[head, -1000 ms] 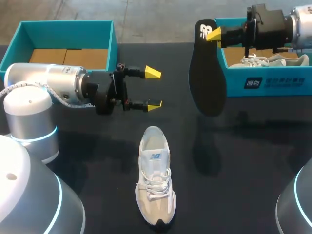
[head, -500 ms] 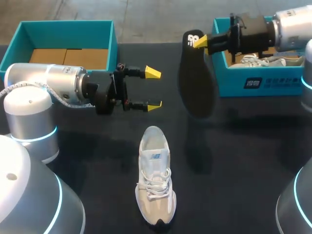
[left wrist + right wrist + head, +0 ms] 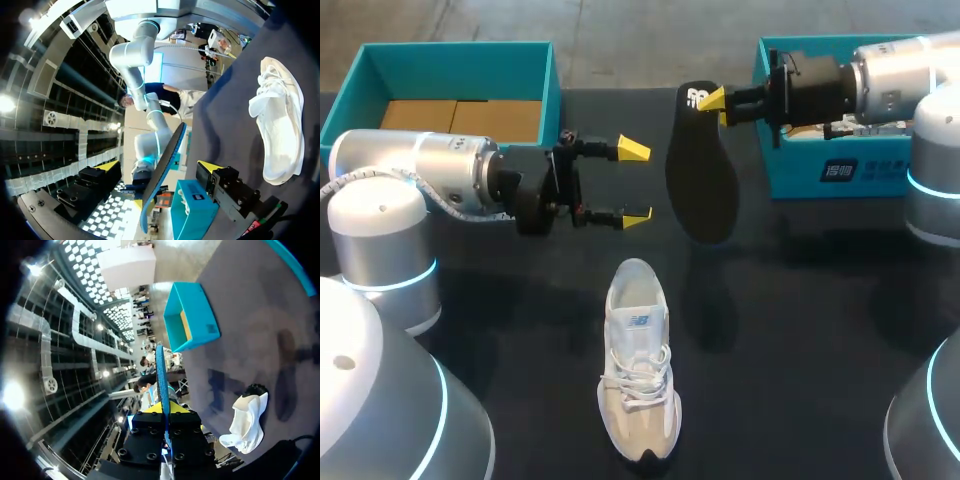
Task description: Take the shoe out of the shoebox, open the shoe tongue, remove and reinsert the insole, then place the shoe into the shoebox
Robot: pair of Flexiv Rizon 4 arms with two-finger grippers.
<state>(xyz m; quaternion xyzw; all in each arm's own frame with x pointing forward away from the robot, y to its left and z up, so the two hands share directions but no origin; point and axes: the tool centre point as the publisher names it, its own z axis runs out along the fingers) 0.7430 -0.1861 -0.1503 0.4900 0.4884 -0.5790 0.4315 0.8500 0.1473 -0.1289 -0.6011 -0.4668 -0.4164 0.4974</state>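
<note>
Black insole hangs pinched in right pincer, arm half-hiding shoebox; left pincer spread wide.

White shoe, beige toe, blue mark on tongue. Black insole, white logo, blue edge. Teal left box, brown cardboard inside. Teal right box, black label. Black table. Yellow tips on left gripper and right gripper.
</note>
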